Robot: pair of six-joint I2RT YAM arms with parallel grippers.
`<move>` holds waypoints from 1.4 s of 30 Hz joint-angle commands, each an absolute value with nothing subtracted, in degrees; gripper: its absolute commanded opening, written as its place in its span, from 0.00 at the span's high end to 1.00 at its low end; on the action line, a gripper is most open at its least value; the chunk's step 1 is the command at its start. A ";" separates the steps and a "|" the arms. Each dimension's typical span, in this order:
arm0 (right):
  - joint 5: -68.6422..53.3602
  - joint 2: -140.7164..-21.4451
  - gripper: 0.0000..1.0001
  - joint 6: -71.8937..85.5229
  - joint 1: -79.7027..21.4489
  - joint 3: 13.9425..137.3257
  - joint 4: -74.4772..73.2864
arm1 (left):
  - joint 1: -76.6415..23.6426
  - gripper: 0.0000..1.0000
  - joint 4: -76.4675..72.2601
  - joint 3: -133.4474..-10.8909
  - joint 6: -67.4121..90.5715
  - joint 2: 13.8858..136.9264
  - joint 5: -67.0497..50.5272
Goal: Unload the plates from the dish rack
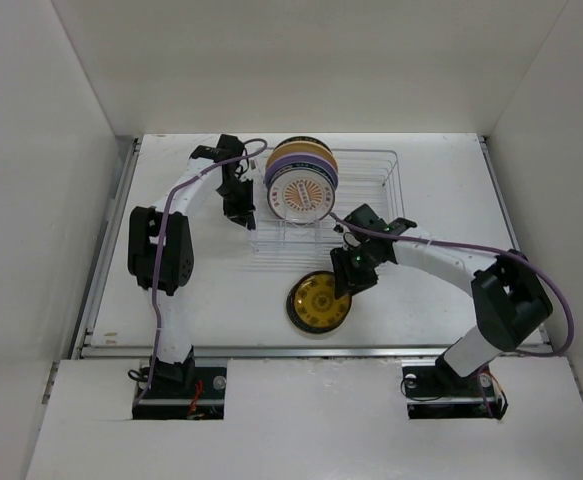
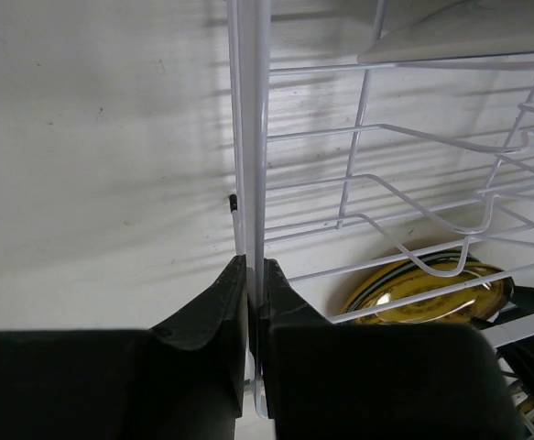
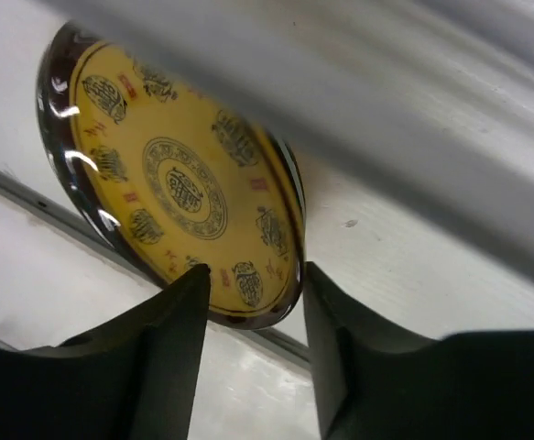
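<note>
One plate (image 3: 184, 192) rests on the surface (image 3: 413, 266), its rim between the parted jaws of the right gripper (image 3: 255, 270); the left gripper (image 2: 256, 270), clamped on the rack (image 2: 253, 110), likely steadies it.

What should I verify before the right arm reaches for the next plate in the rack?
1. Left gripper shut on the rim of the white wire dish rack: ok.
2. Round dark brown plate with yellow pattern flat on the white table: not yet.
3. Right gripper open: ok.
4. Its fingers clear of that plate's rim: cannot tell.
5. Other plates upright in the rack: ok.
</note>
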State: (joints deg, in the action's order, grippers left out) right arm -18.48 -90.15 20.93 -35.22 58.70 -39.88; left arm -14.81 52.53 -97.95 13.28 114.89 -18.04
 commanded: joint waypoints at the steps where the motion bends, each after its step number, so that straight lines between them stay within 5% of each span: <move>1: -15.66 -91.23 0.47 19.87 -37.78 60.73 -40.86 | -14.15 1.00 51.94 -98.88 20.30 112.94 -24.53; 4: -11.79 -90.71 0.22 19.86 -38.93 63.71 -44.81 | -13.63 1.00 52.47 -101.15 20.30 114.08 -22.51; 14: -3.44 -82.44 0.14 16.89 -38.94 81.19 -49.32 | -13.62 1.00 53.00 -101.16 18.46 115.14 -21.62; 17: 0.42 -83.84 0.14 13.73 -38.94 86.74 -43.43 | -13.62 1.00 53.00 -101.16 16.44 115.14 -22.32; 20: 8.85 -91.45 0.18 10.64 -38.94 93.41 -40.87 | -13.62 0.89 53.00 -102.30 14.68 115.14 -20.75; 28: 15.64 -106.69 0.50 2.83 -37.27 108.54 -35.08 | -13.62 0.50 55.46 -103.89 11.51 112.33 -15.12; 42: 13.62 -117.24 0.45 -5.62 -34.54 115.58 -29.18 | -13.62 0.49 57.22 -105.64 7.03 114.17 -9.67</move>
State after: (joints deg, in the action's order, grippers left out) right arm 14.33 -115.77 -3.31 -34.87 112.51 -33.71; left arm -13.76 55.35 -102.91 8.97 115.77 -11.55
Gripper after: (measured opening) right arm 0.539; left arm 0.513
